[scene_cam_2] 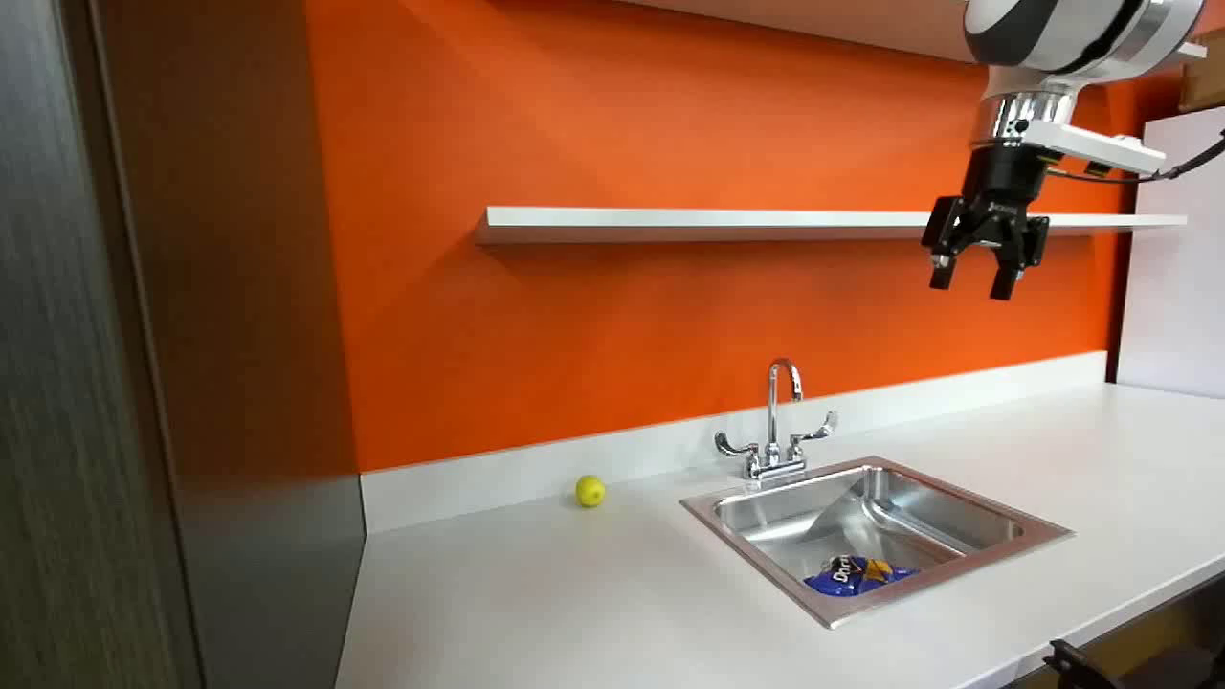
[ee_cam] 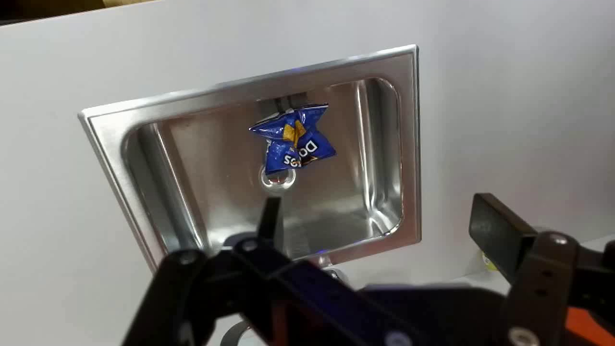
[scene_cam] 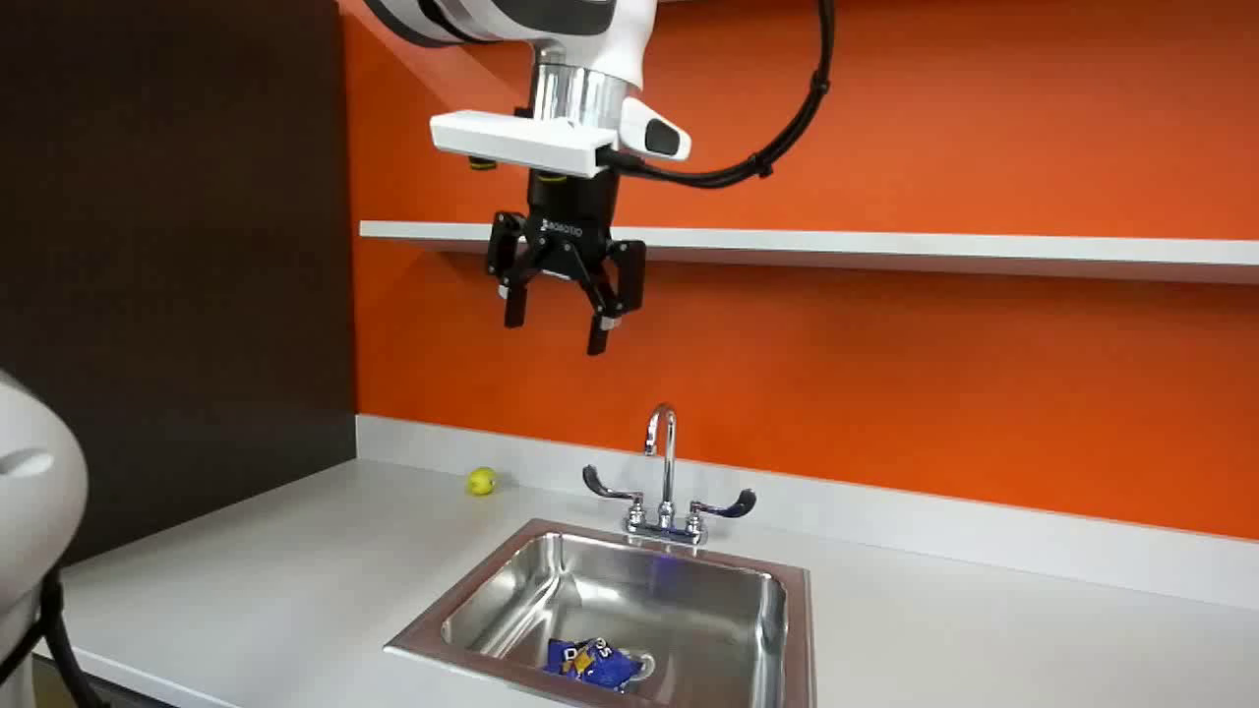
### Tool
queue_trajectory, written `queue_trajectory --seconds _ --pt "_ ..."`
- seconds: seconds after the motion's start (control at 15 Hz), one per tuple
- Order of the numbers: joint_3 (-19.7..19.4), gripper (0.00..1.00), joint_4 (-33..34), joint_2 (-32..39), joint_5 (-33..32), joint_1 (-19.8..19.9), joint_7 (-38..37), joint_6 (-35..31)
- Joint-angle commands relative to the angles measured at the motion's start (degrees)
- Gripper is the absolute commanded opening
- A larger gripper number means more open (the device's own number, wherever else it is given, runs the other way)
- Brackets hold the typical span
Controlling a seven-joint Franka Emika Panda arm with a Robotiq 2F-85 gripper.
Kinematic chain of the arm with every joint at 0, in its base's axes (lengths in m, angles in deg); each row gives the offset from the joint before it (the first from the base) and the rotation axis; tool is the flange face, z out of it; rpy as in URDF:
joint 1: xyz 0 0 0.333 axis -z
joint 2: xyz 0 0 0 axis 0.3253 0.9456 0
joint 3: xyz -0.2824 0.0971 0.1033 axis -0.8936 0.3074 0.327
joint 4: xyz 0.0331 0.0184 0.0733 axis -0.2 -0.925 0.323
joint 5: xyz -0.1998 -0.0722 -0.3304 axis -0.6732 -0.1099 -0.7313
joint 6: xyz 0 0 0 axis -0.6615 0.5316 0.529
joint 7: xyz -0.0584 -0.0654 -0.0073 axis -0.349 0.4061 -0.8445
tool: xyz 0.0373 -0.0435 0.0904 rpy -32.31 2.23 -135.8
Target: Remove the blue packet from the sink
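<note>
The blue packet (scene_cam: 595,663) is a small, crumpled chip bag with white lettering and an orange patch. It lies on the bottom of the steel sink (scene_cam: 464,592), partly over the drain. The packet also shows in an exterior view (scene_cam_2: 857,574) and in the wrist view (ee_cam: 295,137). The sink rim also shows in the wrist view (ee_cam: 411,158). My gripper (scene_cam: 556,326) hangs high above the counter, well apart from the packet, with its fingers pointing down. It is open and empty, the two fingers wide apart in the wrist view (ee_cam: 377,214).
A chrome faucet (scene_cam: 668,472) with two lever handles stands behind the sink. A yellow-green round fruit (scene_cam_2: 590,491) sits on the counter near the back wall. A white shelf (scene_cam: 885,246) runs along the orange wall. A dark panel (scene_cam: 177,246) borders the counter.
</note>
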Motion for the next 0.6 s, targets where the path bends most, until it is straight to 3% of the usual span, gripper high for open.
queue_trajectory --seconds 0.0,0.27,0.53 --pt "1.2 1.00 0.1 0.4 0.9 1.5 0.8 0.1" --pt "1.2 1.00 0.1 0.4 0.9 1.5 0.8 0.1" --pt "0.8 1.00 1.1 5.2 1.2 0.9 0.7 -2.4"
